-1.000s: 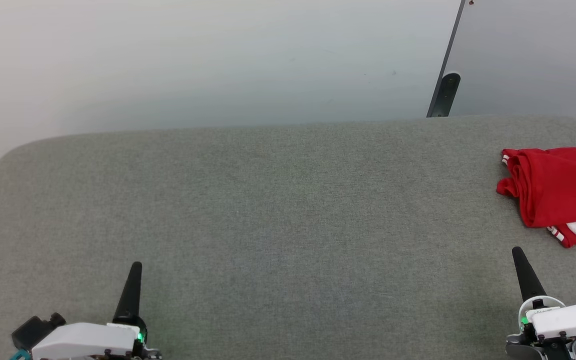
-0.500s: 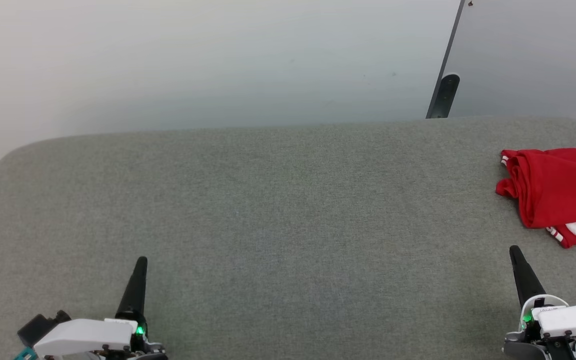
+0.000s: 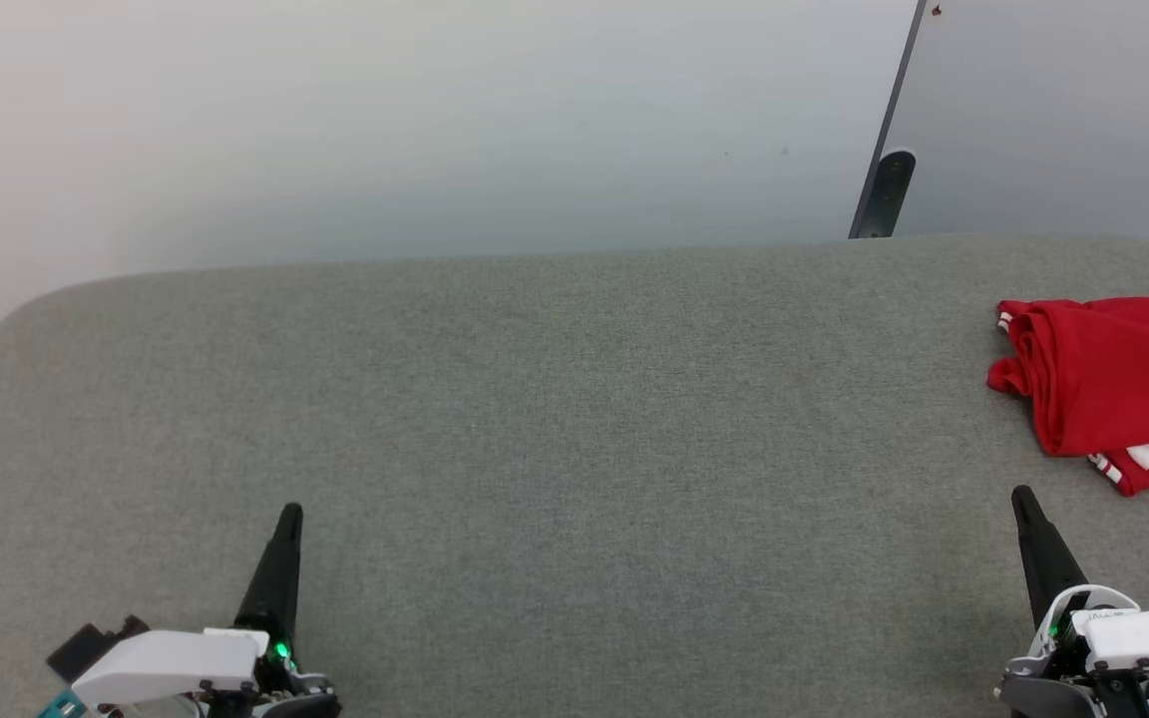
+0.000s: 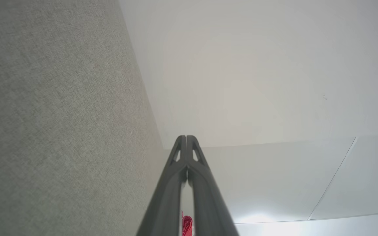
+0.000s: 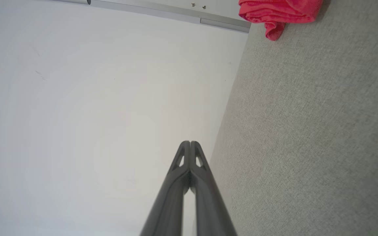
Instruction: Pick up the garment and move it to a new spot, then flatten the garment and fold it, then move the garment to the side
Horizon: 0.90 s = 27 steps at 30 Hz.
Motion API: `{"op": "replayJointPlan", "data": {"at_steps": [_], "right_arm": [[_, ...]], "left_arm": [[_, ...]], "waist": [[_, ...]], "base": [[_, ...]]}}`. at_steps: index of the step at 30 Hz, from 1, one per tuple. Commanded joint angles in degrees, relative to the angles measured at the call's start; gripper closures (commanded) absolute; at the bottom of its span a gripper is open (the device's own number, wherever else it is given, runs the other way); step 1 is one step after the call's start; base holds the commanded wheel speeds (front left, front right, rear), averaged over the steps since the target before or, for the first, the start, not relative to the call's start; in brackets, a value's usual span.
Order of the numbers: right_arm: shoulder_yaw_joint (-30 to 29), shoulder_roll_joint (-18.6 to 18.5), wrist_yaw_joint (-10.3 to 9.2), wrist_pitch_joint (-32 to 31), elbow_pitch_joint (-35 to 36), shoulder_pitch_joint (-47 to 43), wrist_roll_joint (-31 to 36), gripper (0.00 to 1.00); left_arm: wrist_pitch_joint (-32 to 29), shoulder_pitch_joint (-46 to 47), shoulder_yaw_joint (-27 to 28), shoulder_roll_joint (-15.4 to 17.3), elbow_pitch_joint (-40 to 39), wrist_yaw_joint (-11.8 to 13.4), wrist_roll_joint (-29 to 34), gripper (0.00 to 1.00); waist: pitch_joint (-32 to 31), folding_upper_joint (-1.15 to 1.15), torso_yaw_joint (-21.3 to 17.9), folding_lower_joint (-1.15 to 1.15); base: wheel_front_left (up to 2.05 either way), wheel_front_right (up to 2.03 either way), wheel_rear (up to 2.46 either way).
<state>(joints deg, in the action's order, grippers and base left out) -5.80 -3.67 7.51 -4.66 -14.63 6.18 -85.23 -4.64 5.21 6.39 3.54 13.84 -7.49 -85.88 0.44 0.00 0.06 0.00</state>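
**Garment stayed put at the table's right end**

Head view: the garment (image 3: pixel 1103 374) lay bunched on the grey table (image 3: pixel 574 419), far right and partly cut off, just as a second before. The left gripper (image 3: pixel 291 512), jaws together and empty, had crept forward and inward. The right gripper (image 3: pixel 1021 494), likewise pressed closed, had barely shifted.

Left wrist view: the fingertips met.

Right wrist view: the tips touched, with the garment at the top edge.

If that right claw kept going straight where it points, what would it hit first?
Probably nothing on the grey table: the shut right gripper aims past the red shirt, toward the pale wall behind. Depth is unclear.
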Motion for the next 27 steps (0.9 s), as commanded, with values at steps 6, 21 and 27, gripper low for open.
{"op": "replayJointPlan", "data": {"at_steps": [6,21,27], "right_arm": [[-0.49,0.32,-0.03,-0.94,0.46,0.11,-2.87,1.00],[-0.81,0.97,-0.04,-2.06,0.73,0.01,-7.28,1.00],[-0.79,0.96,-0.04,-2.06,0.73,0.01,-7.28,1.00]], "left_arm": [[-0.84,0.79,0.23,-0.32,0.07,0.00,-2.70,1.00],[-2.11,1.31,0.25,-0.71,0.26,0.00,-6.60,1.00],[-2.10,1.31,0.24,-0.71,0.25,0.00,-6.60,1.00]], "waist": [[-0.08,0.00,-0.02,0.00],[-0.26,0.00,-0.06,0.00],[-0.26,0.00,-0.06,0.00]], "base": [[0.00,0.00,0.00],[0.00,0.00,0.00],[0.00,0.00,0.00]]}}
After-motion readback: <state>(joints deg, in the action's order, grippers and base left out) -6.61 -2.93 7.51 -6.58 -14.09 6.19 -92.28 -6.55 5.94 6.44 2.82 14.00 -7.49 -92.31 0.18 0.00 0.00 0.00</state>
